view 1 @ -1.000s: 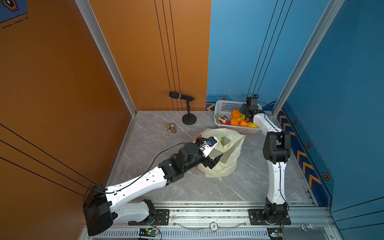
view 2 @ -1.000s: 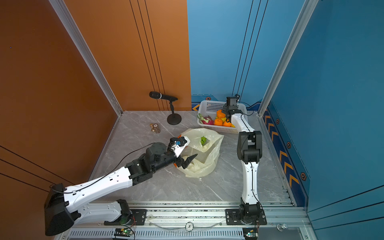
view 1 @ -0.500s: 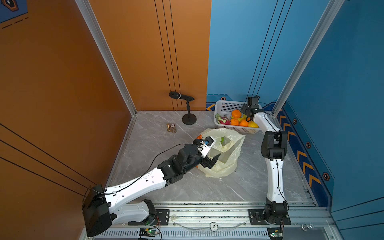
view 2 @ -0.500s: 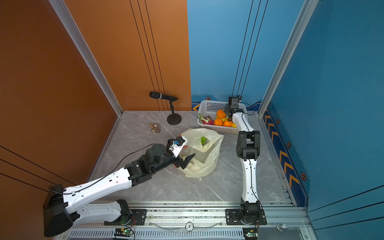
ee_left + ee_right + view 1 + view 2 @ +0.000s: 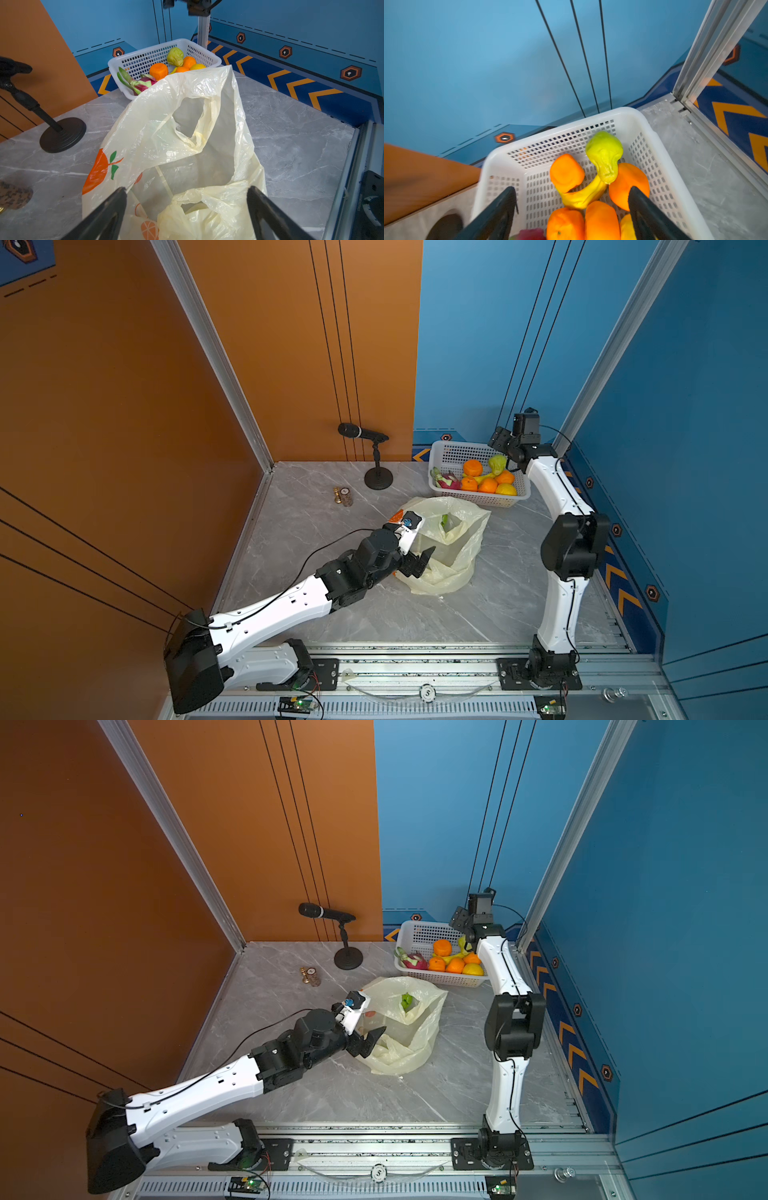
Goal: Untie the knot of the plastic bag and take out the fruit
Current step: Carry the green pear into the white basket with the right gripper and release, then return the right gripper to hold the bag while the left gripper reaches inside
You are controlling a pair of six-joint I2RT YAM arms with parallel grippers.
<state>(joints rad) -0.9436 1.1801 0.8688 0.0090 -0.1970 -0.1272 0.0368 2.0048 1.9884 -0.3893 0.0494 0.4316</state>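
Clearly the plastic bag (image 5: 453, 547) is already open. It lies slumped on the grey table (image 5: 316, 526), its mouth gaping, and its handle loops (image 5: 197, 128) stand free with no tie between them. The left gripper (image 5: 187, 188) is at the near rim of the bag with its jaws spread wide. The crinkled edge lies between them, but they do not pinch it. I judge it is placed there to take the rim and keep the mouth wide.

The fruit (image 5: 486, 485) is piled in the white basket (image 5: 451, 448) just behind the bag. The right gripper (image 5: 572, 188) hangs above this pile with its jaws also spread and nothing between them, which fits a piece just let go.

A green spot (image 5: 406, 1001) shows inside the bag in both top views. It may be one last fruit or only print, I cannot tell.
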